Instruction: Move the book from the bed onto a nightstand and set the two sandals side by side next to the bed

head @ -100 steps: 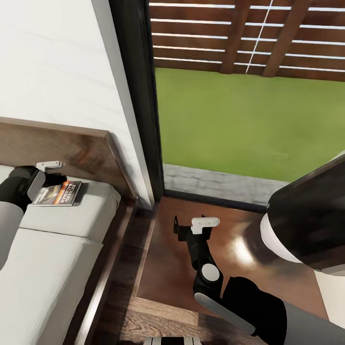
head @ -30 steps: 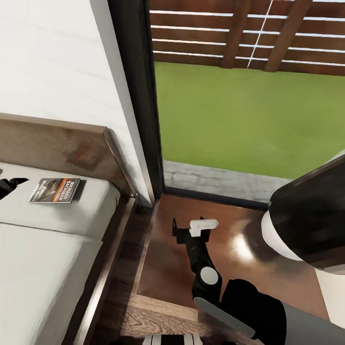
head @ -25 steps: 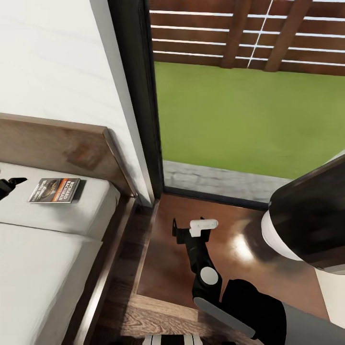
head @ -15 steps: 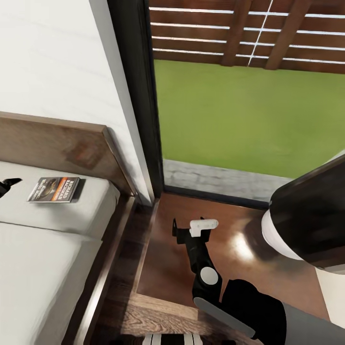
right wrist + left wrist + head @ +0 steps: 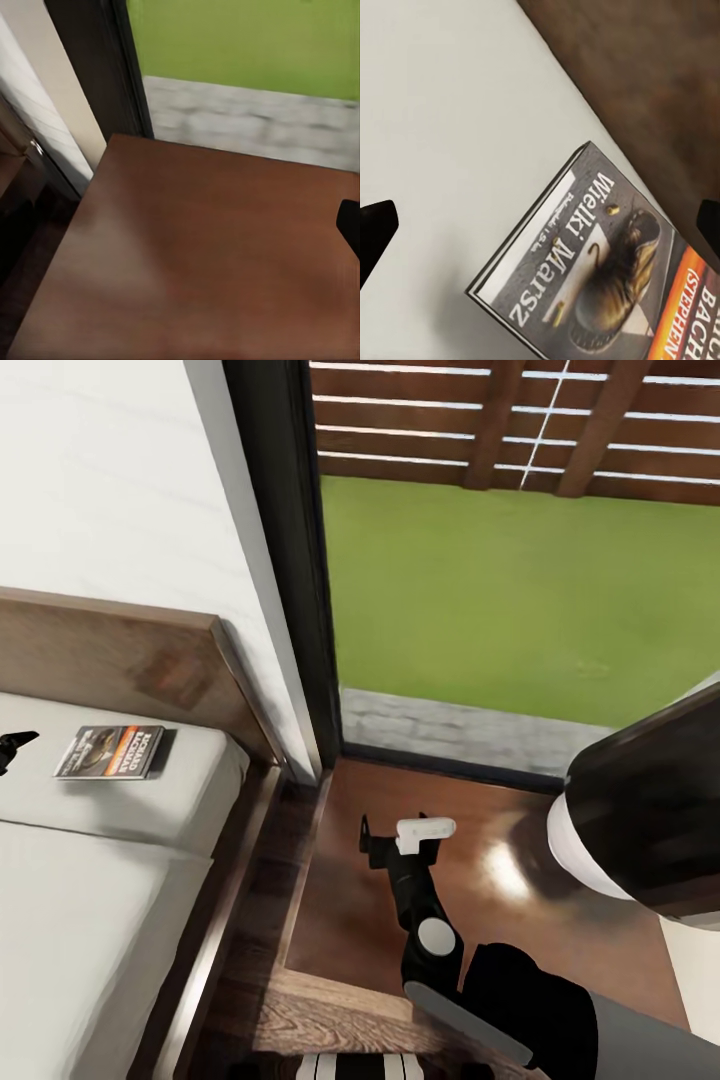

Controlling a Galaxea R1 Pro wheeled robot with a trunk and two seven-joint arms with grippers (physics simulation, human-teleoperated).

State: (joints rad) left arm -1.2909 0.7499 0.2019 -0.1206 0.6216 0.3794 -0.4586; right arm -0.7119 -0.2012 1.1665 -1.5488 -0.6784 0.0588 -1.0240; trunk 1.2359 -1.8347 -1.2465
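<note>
Your left gripper [image 5: 540, 225] is spread wide, fingertips either side of the book [image 5: 607, 270], not touching. Book [image 5: 110, 751] lies flat on the bed [image 5: 100, 860] by the headboard. Right gripper [image 5: 400, 838] hovers over the nightstand [image 5: 340, 920]; spread, as far as shown.

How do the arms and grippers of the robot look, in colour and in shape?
The right arm is built of black segments with a round grey-white joint cap and a pale grey forearm shell. The right gripper has a black body, one white flat block on it and two black fingers. The left gripper's fingertips are black and pointed. No cables or markings show.
</note>
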